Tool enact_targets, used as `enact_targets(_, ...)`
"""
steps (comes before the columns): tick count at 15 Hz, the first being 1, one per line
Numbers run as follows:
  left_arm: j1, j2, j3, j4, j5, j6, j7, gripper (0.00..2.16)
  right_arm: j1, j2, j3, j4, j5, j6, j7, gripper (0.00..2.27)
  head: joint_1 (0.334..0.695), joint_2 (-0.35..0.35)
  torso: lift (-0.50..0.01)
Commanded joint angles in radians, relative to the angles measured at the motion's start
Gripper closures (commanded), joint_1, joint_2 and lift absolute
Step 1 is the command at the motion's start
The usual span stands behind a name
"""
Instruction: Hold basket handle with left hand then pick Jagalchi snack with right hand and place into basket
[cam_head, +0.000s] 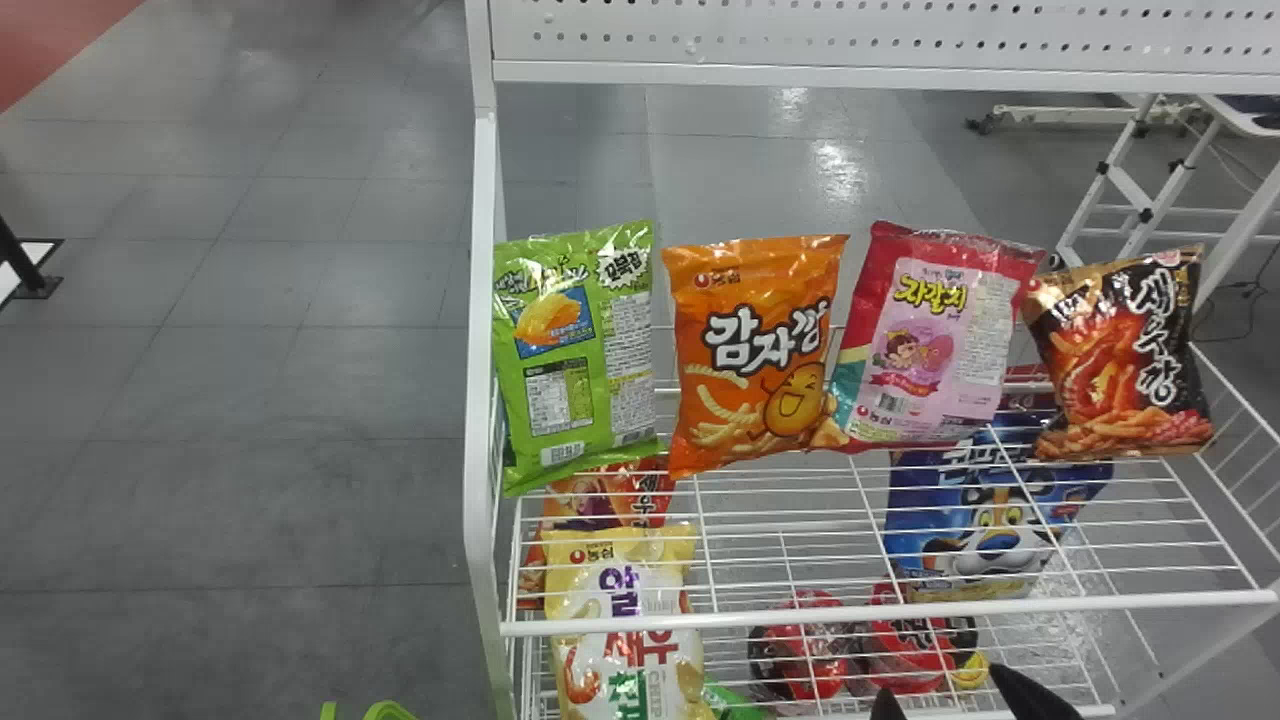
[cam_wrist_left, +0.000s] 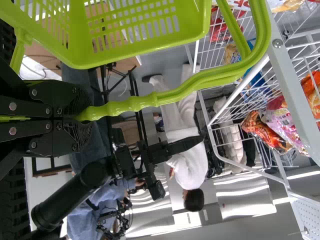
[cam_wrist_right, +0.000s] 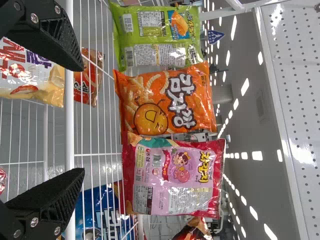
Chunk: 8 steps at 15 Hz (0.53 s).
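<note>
Pink in the middle and red at its edges, the Jagalchi snack (cam_head: 930, 340) stands upright on the upper level of the white wire shelf (cam_head: 880, 615). It has its back turned to the robot. On its left side is the orange snack bag (cam_head: 755, 350), very near to it, and on its right side is the black snack bag (cam_head: 1120, 350). The right gripper (cam_head: 945, 692) is at the front of the shelf, nearer to the robot than the Jagalchi snack and well apart from it. Its two black fingers are wide open, and they have hold of nothing. The left gripper (cam_wrist_left: 82, 117) is closed around the green basket handle (cam_wrist_left: 132, 104), and so it holds the green basket (cam_wrist_left: 77, 30). Farther to the left in the row, after the orange one, stands the green snack bag (cam_head: 575, 350). Under the wires, on a lower level, I can see the yellow and white bag (cam_head: 625, 590), some red packages (cam_head: 810, 650) and the blue bag (cam_head: 990, 520) with a tiger face. Above the row there goes a white panel (cam_head: 880, 30) with many small holes.
</note>
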<state>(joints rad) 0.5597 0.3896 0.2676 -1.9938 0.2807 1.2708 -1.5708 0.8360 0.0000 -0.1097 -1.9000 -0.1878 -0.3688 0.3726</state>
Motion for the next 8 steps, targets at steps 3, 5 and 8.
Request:
enact_targets(3,0.006,-0.001,-0.001,-0.013,0.0,0.005,-0.01,2.07,0.002,0.001,-0.01,-0.001,-0.007,-0.003,0.005,0.09,0.695,-0.098,-0.009)
enact_targets(5,0.009,-0.003,-0.001,-0.016,0.0,0.005,-0.01,2.07,0.0,0.001,-0.013,-0.002,-0.012,-0.003,0.008,0.09,0.695,-0.106,-0.009)
enact_targets(8,0.012,-0.009,0.001,-0.016,0.0,0.005,-0.01,2.06,0.0,0.001,-0.019,-0.002,-0.021,-0.003,0.011,0.09,0.695,-0.116,-0.009)
